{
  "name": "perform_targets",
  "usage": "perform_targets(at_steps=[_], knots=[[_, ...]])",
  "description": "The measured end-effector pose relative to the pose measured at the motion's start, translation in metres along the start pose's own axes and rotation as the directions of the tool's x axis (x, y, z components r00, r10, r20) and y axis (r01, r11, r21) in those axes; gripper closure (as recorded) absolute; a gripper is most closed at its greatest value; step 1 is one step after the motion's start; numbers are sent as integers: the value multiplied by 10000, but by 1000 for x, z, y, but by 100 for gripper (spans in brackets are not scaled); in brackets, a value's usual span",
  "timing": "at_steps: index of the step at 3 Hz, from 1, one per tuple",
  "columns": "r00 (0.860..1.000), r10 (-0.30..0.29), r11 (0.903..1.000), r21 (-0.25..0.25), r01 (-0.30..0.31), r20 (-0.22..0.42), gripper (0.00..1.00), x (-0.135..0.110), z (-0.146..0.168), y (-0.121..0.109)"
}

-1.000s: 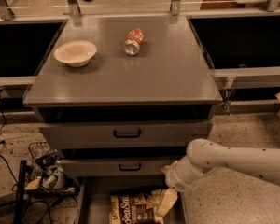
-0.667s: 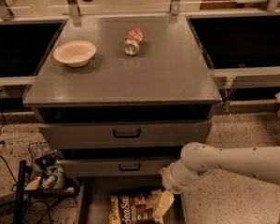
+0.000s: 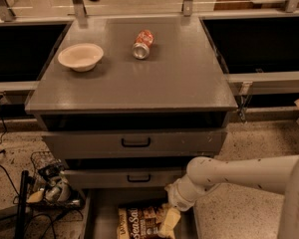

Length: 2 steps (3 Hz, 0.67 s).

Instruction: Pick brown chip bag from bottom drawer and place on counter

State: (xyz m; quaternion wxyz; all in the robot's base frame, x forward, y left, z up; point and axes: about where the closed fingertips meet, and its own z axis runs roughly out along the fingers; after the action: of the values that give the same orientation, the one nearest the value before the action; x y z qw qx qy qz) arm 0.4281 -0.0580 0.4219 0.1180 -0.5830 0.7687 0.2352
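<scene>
The brown chip bag (image 3: 139,223) lies flat in the pulled-out bottom drawer (image 3: 102,213), its white "Sea Salt" lettering facing up at the bottom edge of the camera view. My gripper (image 3: 168,222) comes in from the right on a white arm and hangs over the bag's right end, touching or nearly touching it. The wrist hides part of the bag. The counter (image 3: 179,78) is the dark-grey cabinet top above.
A cream bowl (image 3: 80,57) and a red soda can (image 3: 142,44) lying on its side sit on the counter's far half. Two upper drawers (image 3: 134,142) with black handles are closed. Cables and a wire holder (image 3: 47,183) clutter the floor at left.
The arm has shifted a little left and down, bringing the gripper further over the bag's right end. The bag, bowl and can have not moved.
</scene>
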Motion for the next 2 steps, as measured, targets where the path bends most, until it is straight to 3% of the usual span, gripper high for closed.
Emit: perform_targets(at_steps=[2], knots=[[9992, 391, 9970, -678, -384, 81, 0, 7, 44, 0]])
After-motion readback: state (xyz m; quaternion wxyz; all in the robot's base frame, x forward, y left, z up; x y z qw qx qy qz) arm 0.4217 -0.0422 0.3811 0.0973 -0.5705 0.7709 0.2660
